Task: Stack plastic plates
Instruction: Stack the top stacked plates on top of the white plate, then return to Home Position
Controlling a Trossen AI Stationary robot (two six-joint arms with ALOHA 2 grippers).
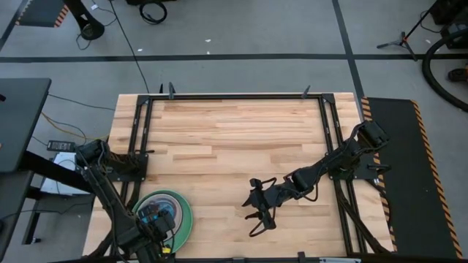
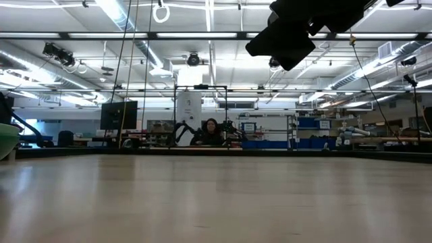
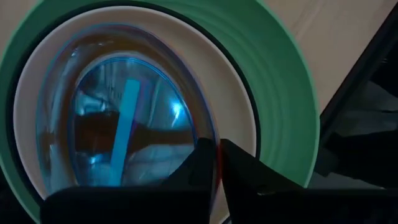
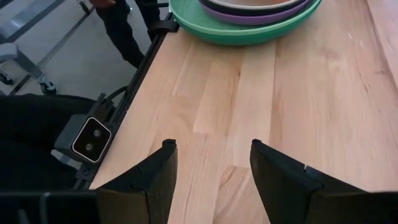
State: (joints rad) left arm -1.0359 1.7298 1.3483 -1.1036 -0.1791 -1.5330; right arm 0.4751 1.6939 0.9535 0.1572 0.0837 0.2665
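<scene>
My left gripper (image 3: 214,168) sits directly over the stack of round plastic plates (image 1: 183,212) at the table's near-left corner, jaws nearly closed on the rim of the small translucent cyan plate (image 3: 124,124). My right gripper (image 4: 211,171) hangs open mid-table, well apart.

right gripper (image 4: 212,177): fingers spread apart, nothing between them, hanging over bare wood | desk (image 4: 292,99): pale planks, dark rail along one edge | plates (image 4: 245,15): stacked at the far edge, green one at the bottom, purple above it, a dark rim on top | small camera box (image 4: 90,138): beside the rail
</scene>
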